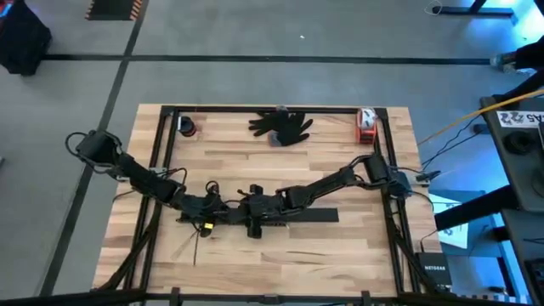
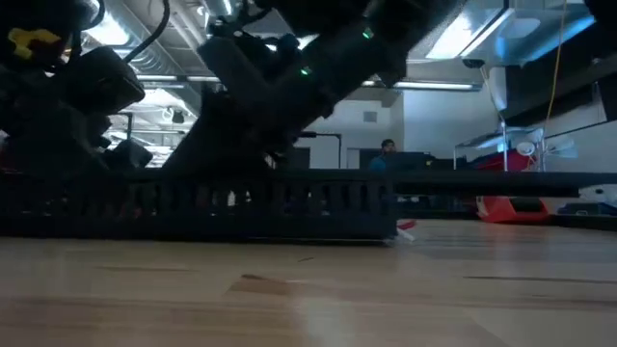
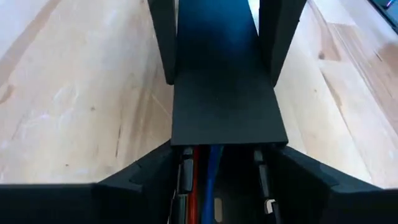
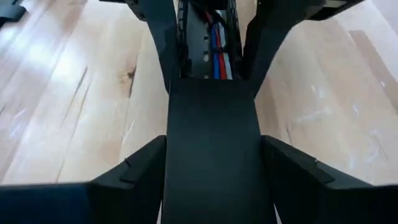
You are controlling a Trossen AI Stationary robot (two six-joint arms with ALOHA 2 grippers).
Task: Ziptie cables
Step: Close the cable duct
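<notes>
A long black slotted bar (image 1: 293, 216) lies across the middle of the table. Red and blue cables (image 3: 202, 177) run along inside its channel, also seen in the right wrist view as cables (image 4: 216, 43) beside a white one. A flat black cover (image 4: 211, 124) lies on top of part of the bar. My left gripper (image 3: 222, 149) and my right gripper (image 4: 211, 140) face each other along the bar, a hand's width apart, each with a finger on either side of it. In the high view my left gripper (image 1: 223, 208) and right gripper (image 1: 255, 211) almost meet. My left gripper has the bar between its two fingers, at the cover's end (image 3: 186, 140) where the open channel begins. Its fingers (image 3: 146, 177) lie along the bar, low and nearly level, coming from the table's left. The bar rests on the table. My right gripper has the covered stretch of the bar (image 4: 177, 149) between its two fingers (image 4: 134, 171). It comes low from the table's right, fingers along the bar. The bar and cover stay flat on the table.
A black glove (image 1: 282, 125) lies at the far edge, a red and white object (image 1: 366, 124) at the far right, a small dark roll (image 1: 187, 126) at the far left. A yellow piece (image 1: 206, 226) and thin pale strips (image 1: 191, 246) lie near the left gripper. Black rails (image 1: 161, 170) frame the table.
</notes>
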